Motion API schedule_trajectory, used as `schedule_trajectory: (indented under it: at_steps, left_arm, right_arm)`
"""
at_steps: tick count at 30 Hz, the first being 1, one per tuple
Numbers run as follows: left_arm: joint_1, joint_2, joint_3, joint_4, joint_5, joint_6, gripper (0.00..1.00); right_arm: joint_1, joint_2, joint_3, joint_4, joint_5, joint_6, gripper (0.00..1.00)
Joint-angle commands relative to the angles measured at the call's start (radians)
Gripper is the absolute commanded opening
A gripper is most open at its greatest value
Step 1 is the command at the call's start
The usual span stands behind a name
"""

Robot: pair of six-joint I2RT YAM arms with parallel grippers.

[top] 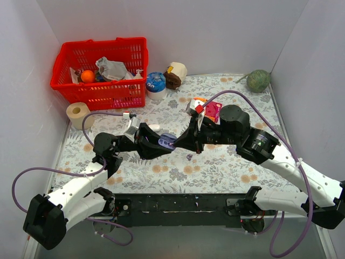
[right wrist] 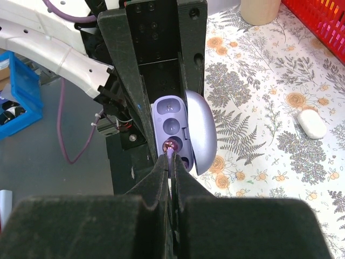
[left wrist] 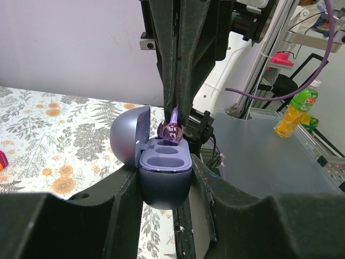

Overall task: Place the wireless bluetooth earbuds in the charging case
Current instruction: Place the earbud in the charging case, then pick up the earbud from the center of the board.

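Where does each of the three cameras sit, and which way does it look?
Top external: above and behind the robot, looking down on the table; both arms show, left gripper facing right gripper.
Left wrist: on the left arm, looking along its own gripper at the open purple case it clamps.
Right wrist: on the right arm, looking down its own gripper at the purple earbud it pinches.
Shared: both wrist views show case and earbud.

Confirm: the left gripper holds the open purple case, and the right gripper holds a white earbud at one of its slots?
Wrong colour: the earbud in the right gripper is purple, not white, as the right wrist view shows. The left gripper does hold the open purple case.
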Motion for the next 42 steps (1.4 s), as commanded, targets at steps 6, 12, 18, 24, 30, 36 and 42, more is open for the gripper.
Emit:
schedule_trajectory:
  at_steps: [6,12,18,24,30,36,42]
  left_arm:
    - [0.003,-0.012,-0.004,0.08,-0.04,-0.023,0.0]
    - [0.003,-0.011,-0.009,0.102,-0.029,-0.038,0.0]
    - [0.003,-0.008,-0.009,0.114,-0.034,-0.042,0.0]
    - [0.003,-0.008,-0.012,0.094,-0.032,-0.032,0.0]
    - [0.003,-0.018,-0.026,0.085,-0.037,-0.026,0.0]
    - [0.003,-0.073,-0.052,0.066,-0.077,-0.017,0.0]
    - [0.0,-0.191,-0.113,0.109,-0.124,-0.063,0.0]
  right_arm:
    - [0.015,0.024,0.02,-0.02,-0.027,-0.002,0.01]
    - [0.019,0.047,0.046,-0.051,-0.042,-0.028,0.01]
    - [0.019,0.047,0.054,-0.066,-0.009,-0.023,0.01]
    - [0.019,0.012,0.09,-0.06,0.065,-0.003,0.42]
    - [0.019,-0.034,0.179,-0.079,0.175,-0.003,0.52]
    - [0.019,-0.208,-0.028,-0.005,0.508,0.027,0.48]
    - [0.008,-0.199,-0.325,0.021,0.533,0.158,0.44]
